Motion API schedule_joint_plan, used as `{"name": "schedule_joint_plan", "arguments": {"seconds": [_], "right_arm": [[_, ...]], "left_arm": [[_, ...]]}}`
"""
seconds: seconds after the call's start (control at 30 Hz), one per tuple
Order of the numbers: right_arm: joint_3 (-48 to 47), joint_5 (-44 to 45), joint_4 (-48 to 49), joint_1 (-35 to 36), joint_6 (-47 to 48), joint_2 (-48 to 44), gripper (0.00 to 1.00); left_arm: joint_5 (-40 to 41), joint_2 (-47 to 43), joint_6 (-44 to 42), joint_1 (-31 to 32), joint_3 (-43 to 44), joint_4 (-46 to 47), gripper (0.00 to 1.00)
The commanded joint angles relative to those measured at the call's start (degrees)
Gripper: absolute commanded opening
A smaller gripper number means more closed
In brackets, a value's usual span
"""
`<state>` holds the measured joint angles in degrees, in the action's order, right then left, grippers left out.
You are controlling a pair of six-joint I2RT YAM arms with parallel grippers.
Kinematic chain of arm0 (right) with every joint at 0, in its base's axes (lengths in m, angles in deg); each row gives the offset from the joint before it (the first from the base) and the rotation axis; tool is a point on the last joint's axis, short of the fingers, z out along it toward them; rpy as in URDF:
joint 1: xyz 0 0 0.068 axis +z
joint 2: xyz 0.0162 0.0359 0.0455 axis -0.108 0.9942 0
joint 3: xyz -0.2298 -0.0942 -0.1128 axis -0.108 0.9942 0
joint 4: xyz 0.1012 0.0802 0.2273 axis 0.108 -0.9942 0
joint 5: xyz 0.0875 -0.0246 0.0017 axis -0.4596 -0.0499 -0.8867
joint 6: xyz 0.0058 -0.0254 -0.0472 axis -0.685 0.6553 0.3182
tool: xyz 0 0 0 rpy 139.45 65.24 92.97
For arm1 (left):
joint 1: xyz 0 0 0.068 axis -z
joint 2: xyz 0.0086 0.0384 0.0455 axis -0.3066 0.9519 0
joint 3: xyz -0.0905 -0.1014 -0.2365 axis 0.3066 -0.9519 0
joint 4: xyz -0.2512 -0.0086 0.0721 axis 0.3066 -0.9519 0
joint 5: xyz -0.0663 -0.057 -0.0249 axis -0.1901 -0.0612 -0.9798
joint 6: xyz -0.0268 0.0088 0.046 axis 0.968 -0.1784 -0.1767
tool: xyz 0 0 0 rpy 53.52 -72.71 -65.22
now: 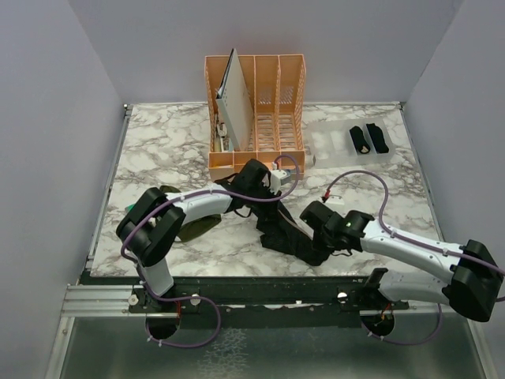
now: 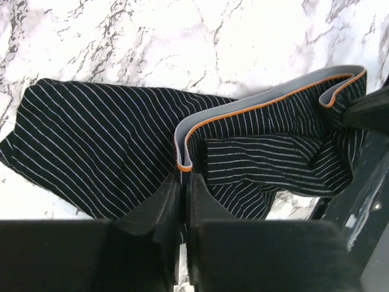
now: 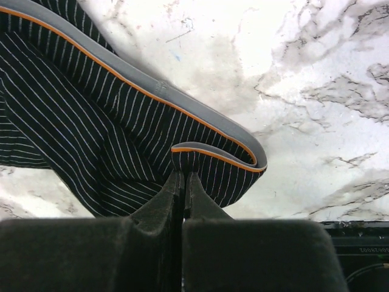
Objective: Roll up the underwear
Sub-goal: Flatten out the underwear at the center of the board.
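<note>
My left gripper and right gripper each have fingers pressed together on a folded end of the grey, orange-piped waistband of the black pinstriped briefs. The briefs lie rumpled on the marble table, just ahead of my fingertips and stretched between the two grips. The cloth looks light, limp and a little stretchy, likely to sag and bunch rather than hold a shape, so I judge the firmer elastic band, pinched at both ends, the surest hold for pulling it flat before rolling.
</note>
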<state>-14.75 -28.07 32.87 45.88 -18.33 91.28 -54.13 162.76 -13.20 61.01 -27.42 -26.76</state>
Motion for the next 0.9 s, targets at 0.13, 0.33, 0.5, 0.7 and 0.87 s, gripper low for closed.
{"name": "schedule_joint_plan", "arguments": {"seconds": [0.13, 0.33, 0.5, 0.7, 0.87], "right_arm": [[0.7, 5.6, -2.3, 0.3, -3.1, -4.4, 0.0], [-2.0, 12.8, -4.9, 0.1, -3.7, -14.1, 0.0], [-2.7, 14.7, -2.6, -0.1, -2.2, -18.2, 0.0], [0.7, 18.9, 3.8, -0.2, 0.4, -23.3, 0.0], [5.3, 19.3, 12.9, -0.1, 8.0, -32.5, 0.0]], "left_arm": [[3.9, -5.6, 1.9, -0.3, 0.5, 0.8, 0.0], [14.6, -21.6, 5.4, -2.4, -1.2, 1.0, 0.0], [19.9, -28.2, 6.9, -2.8, -0.6, -4.7, 0.0], [20.2, -33.5, 9.6, -2.8, -2.8, -6.8, 0.0], [14.7, -38.4, 10.5, -2.7, -1.3, -8.9, 0.0]]}}
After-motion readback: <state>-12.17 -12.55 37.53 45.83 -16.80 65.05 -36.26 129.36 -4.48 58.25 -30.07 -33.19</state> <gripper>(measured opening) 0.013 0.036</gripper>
